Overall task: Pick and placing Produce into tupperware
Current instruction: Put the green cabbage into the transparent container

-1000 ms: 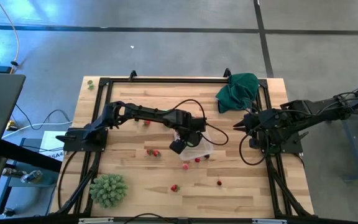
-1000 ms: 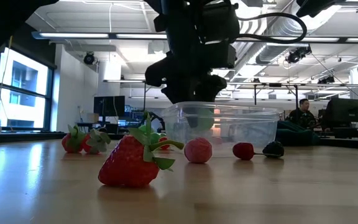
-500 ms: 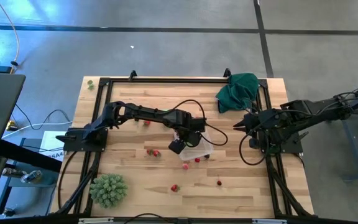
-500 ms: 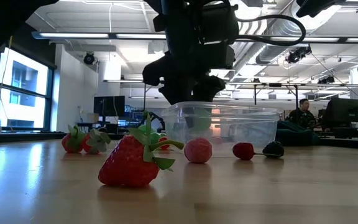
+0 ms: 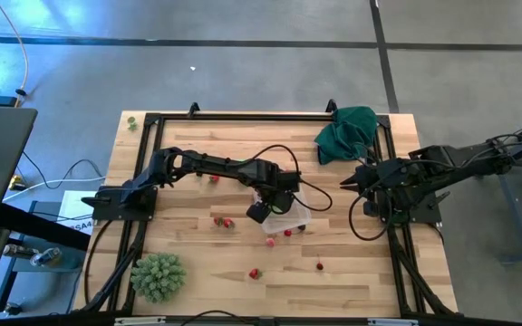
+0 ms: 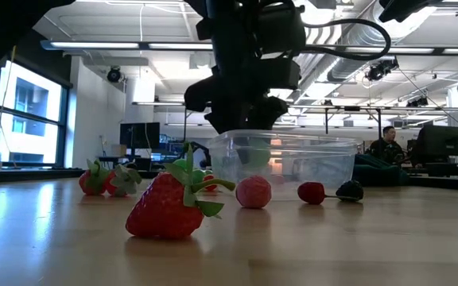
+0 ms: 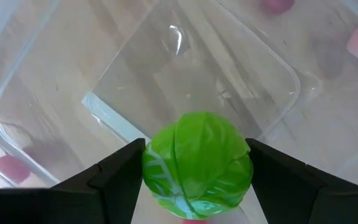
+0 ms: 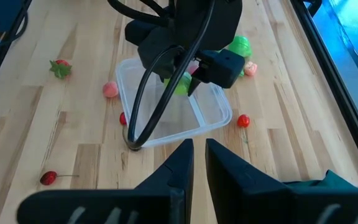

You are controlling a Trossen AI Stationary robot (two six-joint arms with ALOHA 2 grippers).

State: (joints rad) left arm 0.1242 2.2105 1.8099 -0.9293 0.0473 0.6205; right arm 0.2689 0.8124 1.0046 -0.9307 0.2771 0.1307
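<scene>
One green cabbage [image 7: 197, 163] between left gripper [image 7: 194, 171] fingers, above tupperware [image 7: 272, 93]

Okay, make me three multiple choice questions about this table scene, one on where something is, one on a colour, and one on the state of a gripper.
1. Where is the left gripper?
A. Over the clear tupperware
B. Beside the spiky green ball
C. On the dark green cloth

2. What colour is the round piece between the left gripper's fingers?
A. Red
B. Bright green
C. Dark brown

3. How do the right gripper's fingers stand?
A. Spread wide around a strawberry
B. Close together, holding nothing
C. Clamped on the tupperware rim

Answers:
1. A, the left wrist view looks straight down into the clear box, and the right wrist view shows that arm over it.
2. B, the left wrist view shows a bright green, cabbage-like ball between the two fingers.
3. B, the right wrist view shows only a narrow gap between its fingers, with nothing in it.
</scene>
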